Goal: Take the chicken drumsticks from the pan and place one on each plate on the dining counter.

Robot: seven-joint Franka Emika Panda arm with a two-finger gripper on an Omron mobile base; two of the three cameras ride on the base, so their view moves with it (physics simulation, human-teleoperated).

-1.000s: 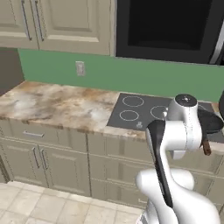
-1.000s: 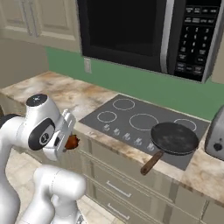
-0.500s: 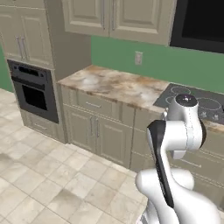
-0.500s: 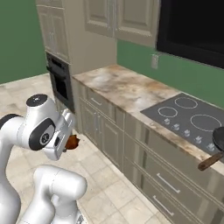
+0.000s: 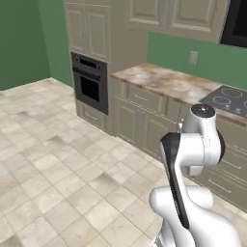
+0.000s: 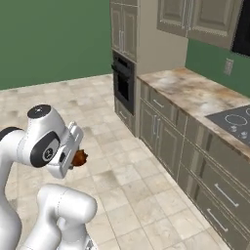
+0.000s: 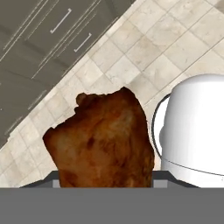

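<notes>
Pale beige tiled floor [image 5: 58,173] took up most of both base views, w/ a dark green wall [image 6: 53,39] behind it. Tall beige cabinet column [image 5: 103,43] stood at the end of the cabinet run, a black built-in wall oven [image 5: 90,88] set into its front. Next to it ran the beige lower cabinets [image 6: 166,132] w/ drawers & metal bar handles, topped by a beige-brown marbled stone counter [image 6: 193,90]; green backsplash above w/ a small outlet plate [image 5: 193,58]. Black glass cooktop w/ white burner rings [image 5: 226,98] sat flush in the counter at the far right of both base views. Beige upper cabinets [image 5: 178,14] hung above.

White robot arm w/ dark joints [image 5: 193,144] was folded close to the base, over the floor, well apart from the counter. In right base view the two-finger gripper [image 6: 75,157] pointed out from the wrist toward the cabinets.

Reddish-brown glazed chicken drumstick [image 7: 103,140] was in the jaws — jaws clamped on it, held in the air above the floor tiles. In hand view it rose from the bottom centre, w/ grey-brown drawer fronts at upper left; in right base view just a small brown lump at the gripper's end.
</notes>
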